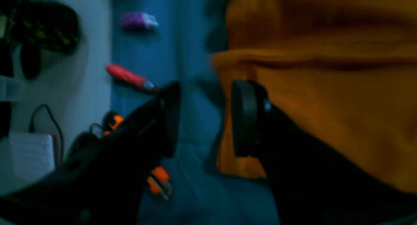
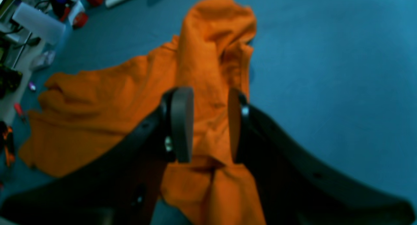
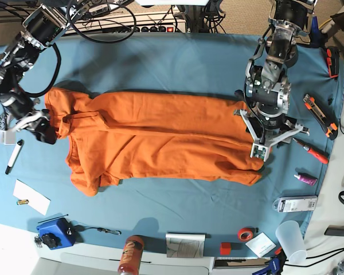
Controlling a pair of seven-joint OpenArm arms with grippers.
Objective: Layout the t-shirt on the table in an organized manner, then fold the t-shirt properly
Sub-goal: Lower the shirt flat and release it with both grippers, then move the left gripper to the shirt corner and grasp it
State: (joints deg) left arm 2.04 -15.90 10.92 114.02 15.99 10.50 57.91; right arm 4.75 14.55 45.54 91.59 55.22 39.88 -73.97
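A: Where's the t-shirt (image 3: 160,137) lying?

B: Across the middle of the desk (image 3: 178,63), on the teal cloth, stretched out lengthwise and still rumpled. In the base view one end is bunched up with a sleeve curled under; the other end is a straighter edge.

A: And the left claw (image 1: 205,117)?

B: At the straighter end of the t-shirt. In its wrist view the two black fingers stand apart with blue cloth showing between them. One finger (image 1: 249,119) sits in front of the t-shirt's edge, the other (image 1: 169,117) is off the fabric. Nothing is pinched.

A: The right claw (image 2: 208,124)?

B: At the bunched end. Its fingers are apart too, with orange fabric showing between them. I can't tell whether the pads touch it.

A: Anything else near the t-shirt?

B: Beyond the straighter end lie a red-handled screwdriver (image 3: 309,150) and an orange utility knife (image 3: 320,116). Past the bunched end there's a black marker (image 3: 14,156). An orange can (image 3: 130,255) stands at the desk's near edge, well apart from the t-shirt.
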